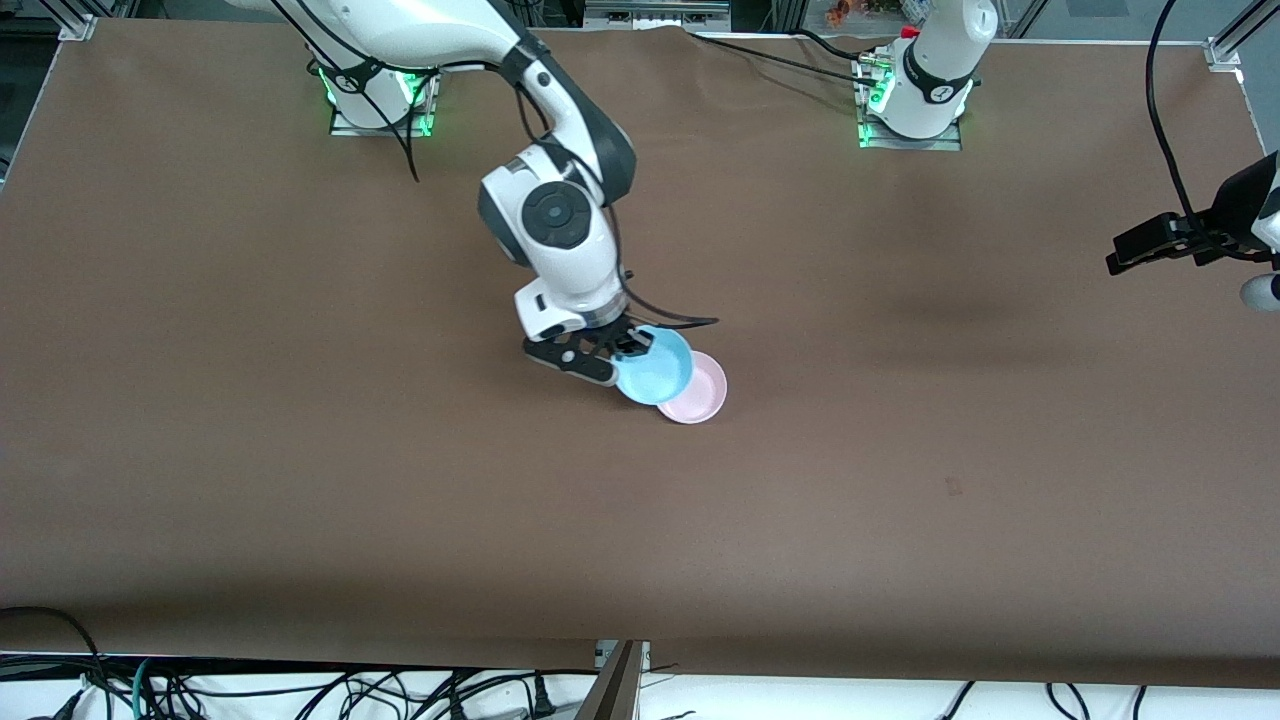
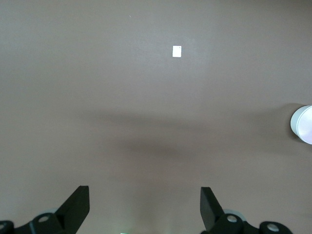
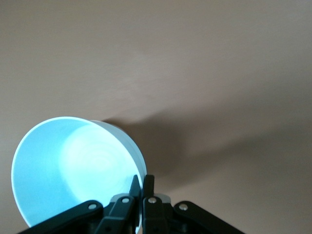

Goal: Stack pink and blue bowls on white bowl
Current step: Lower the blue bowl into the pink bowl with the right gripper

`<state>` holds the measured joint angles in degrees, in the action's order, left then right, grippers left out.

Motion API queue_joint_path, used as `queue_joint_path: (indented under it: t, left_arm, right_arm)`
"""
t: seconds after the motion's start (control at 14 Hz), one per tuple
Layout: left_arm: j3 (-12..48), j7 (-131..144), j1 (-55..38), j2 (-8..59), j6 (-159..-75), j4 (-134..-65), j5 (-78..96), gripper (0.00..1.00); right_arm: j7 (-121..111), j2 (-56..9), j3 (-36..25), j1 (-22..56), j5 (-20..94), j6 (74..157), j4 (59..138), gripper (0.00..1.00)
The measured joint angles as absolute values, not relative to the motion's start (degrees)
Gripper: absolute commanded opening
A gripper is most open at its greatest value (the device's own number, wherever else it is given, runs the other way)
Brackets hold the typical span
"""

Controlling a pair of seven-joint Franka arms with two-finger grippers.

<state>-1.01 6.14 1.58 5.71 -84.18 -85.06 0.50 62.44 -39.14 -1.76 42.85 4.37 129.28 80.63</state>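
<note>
The right gripper (image 1: pixel 628 352) is hanging over the middle of the brown table (image 1: pixel 300 400), reached out from the right arm's base at the top of the front view. Its two black fingers (image 3: pixel 135 187) are pinched together on the rim of the light blue bowl (image 1: pixel 655 364), with the rim's thin wall sandwiched between them in the right wrist view. The light blue bowl (image 3: pixel 73 168) is being held tilted, its hollow facing the wrist camera, and it is casting a soft shadow on the table below it.

In the front view the blue bowl is overlapping the pale pink bowl (image 1: pixel 697 390), which is sitting open side up on the table just beside it, slightly nearer the front camera and toward the left arm's end. Whether the blue bowl is touching the pink one or only hanging above its edge cannot be told from these views. The pink bowl may be resting on something beneath it, but that is hidden.

Toward the left arm's end of the table, the left gripper (image 1: pixel 1150 243) is waiting in the air over the table's edge. In the left wrist view the left gripper (image 2: pixel 145 204) is showing its fingers (image 2: pixel 78 204) spread wide apart, holding nothing, with bare table between them. A small white square mark (image 2: pixel 177 51) is lying on the table surface in that view, and a rounded white object (image 2: pixel 303 125) is showing at the picture's edge; what it is cannot be told.
</note>
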Motion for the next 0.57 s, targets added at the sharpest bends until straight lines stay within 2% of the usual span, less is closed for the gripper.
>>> queue_joint_path:
  t: [0.29, 0.57]
  left_arm:
    - [-1.03, 5.95, 1.62, 6.01, -84.18, -85.23, 0.50, 1.00]
    - [-0.76, 5.86, 1.56, 6.23, -84.19, -85.23, 0.50, 1.00]
  right_arm:
    - [63.58, -44.41, -1.78, 44.74, 4.36, 133.22, 77.18, 0.00]
    - [64.24, -46.66, -1.79, 46.21, 4.35, 135.78, 76.66, 0.00]
